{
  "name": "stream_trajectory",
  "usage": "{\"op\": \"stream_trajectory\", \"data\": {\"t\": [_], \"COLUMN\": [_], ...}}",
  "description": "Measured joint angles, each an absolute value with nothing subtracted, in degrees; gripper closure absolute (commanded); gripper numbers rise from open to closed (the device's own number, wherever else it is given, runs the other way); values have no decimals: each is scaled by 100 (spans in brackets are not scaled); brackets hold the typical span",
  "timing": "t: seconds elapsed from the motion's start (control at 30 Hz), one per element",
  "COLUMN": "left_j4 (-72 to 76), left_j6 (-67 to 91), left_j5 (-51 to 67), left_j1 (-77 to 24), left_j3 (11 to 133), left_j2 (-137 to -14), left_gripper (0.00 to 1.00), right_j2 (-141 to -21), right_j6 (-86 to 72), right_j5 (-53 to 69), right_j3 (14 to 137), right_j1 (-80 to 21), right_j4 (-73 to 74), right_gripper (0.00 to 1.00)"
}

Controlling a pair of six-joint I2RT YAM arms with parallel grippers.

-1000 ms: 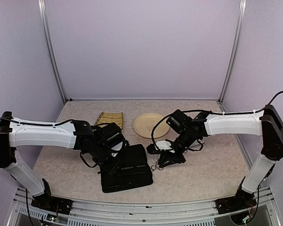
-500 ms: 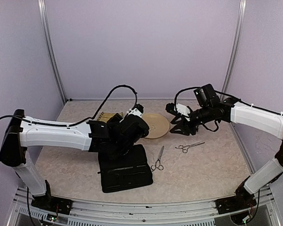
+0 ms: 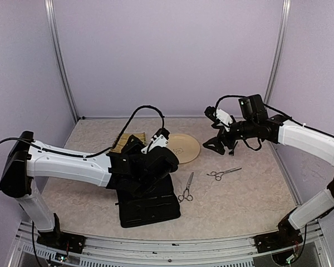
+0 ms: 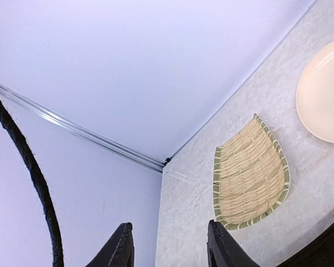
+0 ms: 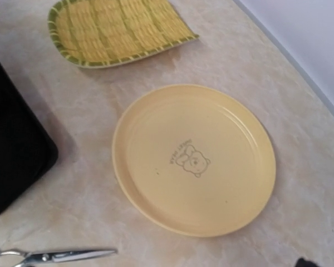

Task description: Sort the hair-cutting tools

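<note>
Top external view shows the right gripper (image 3: 217, 143) up off the table (image 3: 250, 200) just right of the plate (image 3: 190, 151), jaws spread wide and empty, the right scissors (image 3: 224, 173) lying flat near it toward the bases, the left scissors (image 3: 186, 187) farther off beside the black case (image 3: 150, 208), and the left gripper (image 4: 170, 223) half open, holding nothing.

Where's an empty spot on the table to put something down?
Bare tabletop lies front right, nearer than the right-hand scissors. The yellow plate and bamboo tray are empty too. It's crowded in the middle: black case, left arm, other scissors.
</note>
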State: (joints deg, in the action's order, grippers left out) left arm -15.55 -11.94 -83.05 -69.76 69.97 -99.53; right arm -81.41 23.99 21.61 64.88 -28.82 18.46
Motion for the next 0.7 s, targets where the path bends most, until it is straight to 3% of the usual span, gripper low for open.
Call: {"op": "stream_trajectory", "data": {"t": [0.07,0.17,0.43,0.57,0.7], "left_j4": [-1542,-1417,-1345,-956,-862], "left_j6": [-980,-626,2047,2281,2292], "left_j5": [-8071,-7529,-4429,-3752,-3236], "left_j1": [-6871,-6486,-4508,-4515,-4550], "left_j3": [6805,6504,6543,6243,6139], "left_j2": [-9690,-9113,-7588,-7306,-7550], "left_gripper": [51,46,43,42,42], "right_j2": [-8147,-8169,-8718,-9188,-9459], "right_j6": [2366,2429,2974,2941,2714], "right_j5": [2110,2097,2403,2156,1710], "right_j3": [6469,6420,6510,6720,6696], "right_j1": [-2853,-2786,-2062,-1800,-1570], "right_j4": [1824,1855,2486,2515,2390], "right_gripper": [1,14,33,47,53]}}
